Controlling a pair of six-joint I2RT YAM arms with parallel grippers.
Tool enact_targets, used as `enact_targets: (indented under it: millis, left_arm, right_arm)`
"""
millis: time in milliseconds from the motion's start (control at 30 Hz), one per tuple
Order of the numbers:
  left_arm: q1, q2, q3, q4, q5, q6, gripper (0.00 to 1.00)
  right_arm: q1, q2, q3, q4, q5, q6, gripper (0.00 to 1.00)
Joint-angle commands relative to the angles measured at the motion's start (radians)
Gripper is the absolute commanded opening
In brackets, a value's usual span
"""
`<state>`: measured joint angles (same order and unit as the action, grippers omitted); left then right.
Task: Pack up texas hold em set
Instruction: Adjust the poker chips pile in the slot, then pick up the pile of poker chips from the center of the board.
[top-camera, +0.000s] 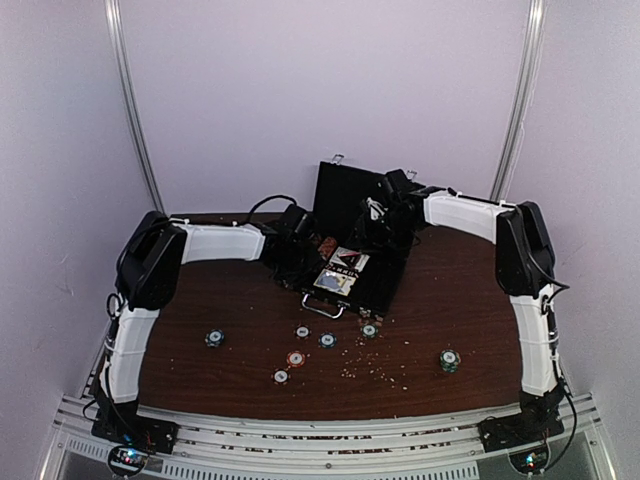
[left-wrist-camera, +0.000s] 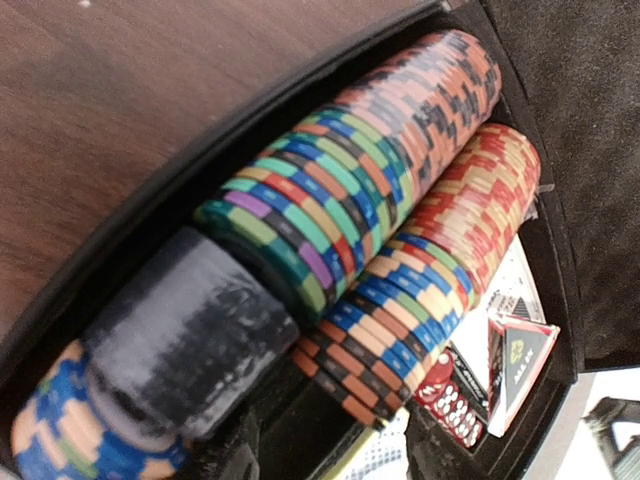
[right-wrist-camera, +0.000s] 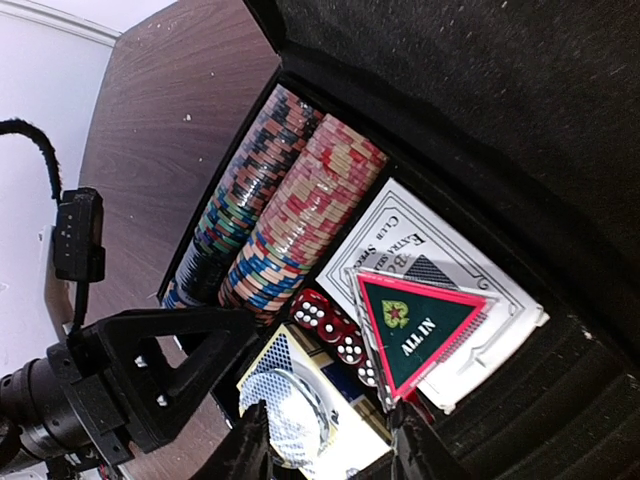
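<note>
A dark wooden table (top-camera: 220, 290) seen from above, with two white robot arms reaching in from the near corners. At the far middle sits an open black case (top-camera: 378, 288), its lid (top-camera: 340, 190) standing upright behind it so the tray is reachable from above.

Inside the case, on its left side, two long rows of striped poker chips (left-wrist-camera: 380, 150) lie on edge, packed tightly so they cannot tip. To their right are small red dice (right-wrist-camera: 330, 325), a boxed card deck (right-wrist-camera: 440, 250) and a green triangular "all in" marker (right-wrist-camera: 415, 335) resting on top.

The left gripper (top-camera: 293, 238) is low over the chip rows. A stack of dark chips (left-wrist-camera: 190, 340) sits in the outer row's channel, with blue chips on its near side and the main row on its far side, the gripper probably seating chips there. Whether it grips anything cannot be told.

The right gripper (right-wrist-camera: 330, 450) hangs over the case's right side, jaws apart on either side of a blue-backed deck (right-wrist-camera: 290, 385). Whether they pinch it cannot be told.

Seven loose chips (top-camera: 296, 358) lie scattered nearer the arms, among crumbs (top-camera: 385, 372), so packing looks unfinished.
</note>
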<state>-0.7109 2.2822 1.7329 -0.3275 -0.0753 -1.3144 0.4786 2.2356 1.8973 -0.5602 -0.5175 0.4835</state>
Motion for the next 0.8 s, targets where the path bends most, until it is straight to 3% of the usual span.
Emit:
enact_targets:
  millis: [0,200,333,467,633,767]
  left_arm:
    - [0.000,-0.085,-0.018,-0.037,-0.057,0.089,0.53]
    - [-0.004,-0.202,-0.084,0.007,-0.098,0.224,0.55]
    - [-0.021,-0.313,-0.148,0.025,-0.139,0.355,0.55]
    - [-0.036,-0.471,-0.304,0.029,-0.149,0.449,0.55]
    - [-0.037,-0.698,-0.575,-0.100,-0.199,0.415,0.59]
    - [-0.014,-0.857,-0.753,-0.262,-0.196,0.323,0.70]
  right_arm:
    - [-0.020,-0.077,0.045,-0.065,0.079,-0.067,0.42]
    - [-0.023,-0.155,0.033,-0.123,0.122,-0.150,0.46]
    - [-0.022,-0.244,-0.062,-0.133,0.105,-0.196,0.46]
    - [-0.017,-0.332,-0.176,-0.140,0.111,-0.229,0.46]
    - [-0.015,-0.429,-0.298,-0.176,0.185,-0.261,0.47]
    - [-0.015,-0.492,-0.382,-0.154,0.221,-0.248,0.49]
